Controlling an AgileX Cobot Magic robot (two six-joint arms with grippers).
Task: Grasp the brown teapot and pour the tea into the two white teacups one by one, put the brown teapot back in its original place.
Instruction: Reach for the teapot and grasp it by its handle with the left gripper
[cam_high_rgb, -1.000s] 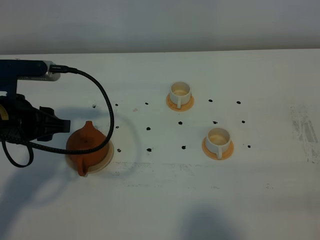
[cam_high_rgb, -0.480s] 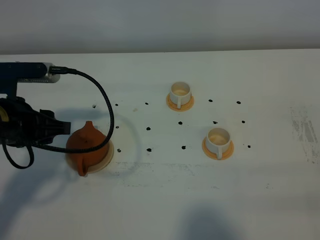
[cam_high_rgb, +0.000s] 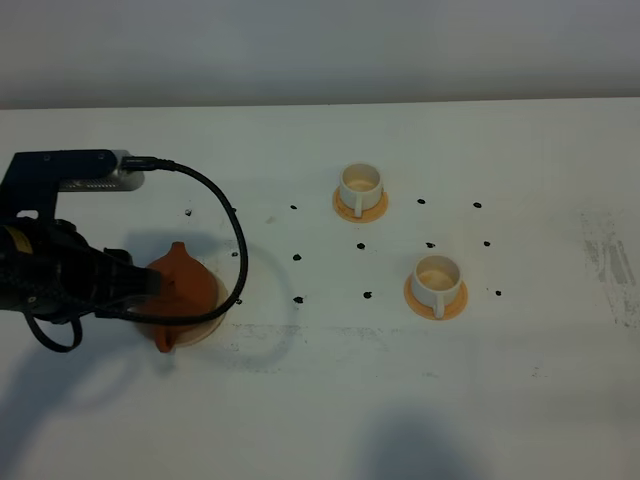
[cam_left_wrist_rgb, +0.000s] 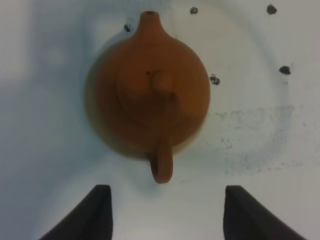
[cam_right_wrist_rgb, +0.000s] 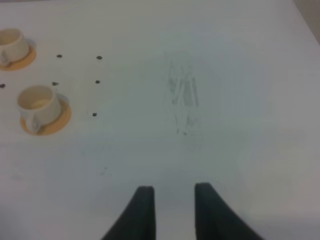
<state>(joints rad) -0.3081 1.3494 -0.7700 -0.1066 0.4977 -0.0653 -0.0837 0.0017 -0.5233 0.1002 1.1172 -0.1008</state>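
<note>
The brown teapot (cam_high_rgb: 185, 290) stands at the table's left, its lid on; in the left wrist view (cam_left_wrist_rgb: 150, 95) its loop handle (cam_left_wrist_rgb: 162, 167) points toward my fingers. The beige coaster beneath it is almost wholly hidden. My left gripper (cam_left_wrist_rgb: 165, 212) is open and empty, its fingertips either side of and just short of the handle. In the high view the left arm (cam_high_rgb: 70, 275) covers the teapot's left side. Two white teacups (cam_high_rgb: 360, 185) (cam_high_rgb: 437, 278) stand on orange saucers mid-table, also in the right wrist view (cam_right_wrist_rgb: 37, 102) (cam_right_wrist_rgb: 10, 45). Their insides look pale; no tea is clearly visible. My right gripper (cam_right_wrist_rgb: 172, 210) is slightly open and empty.
Black dot marks (cam_high_rgb: 365, 245) are scattered on the white table around the cups and teapot. A grey scuffed patch (cam_high_rgb: 605, 255) lies at the table's right side. A black cable (cam_high_rgb: 235, 240) loops from the left arm over the teapot area.
The left arm has moved right and toward the table's front, closing on the teapot and now covering its left side. The teapot and cups have not moved.
</note>
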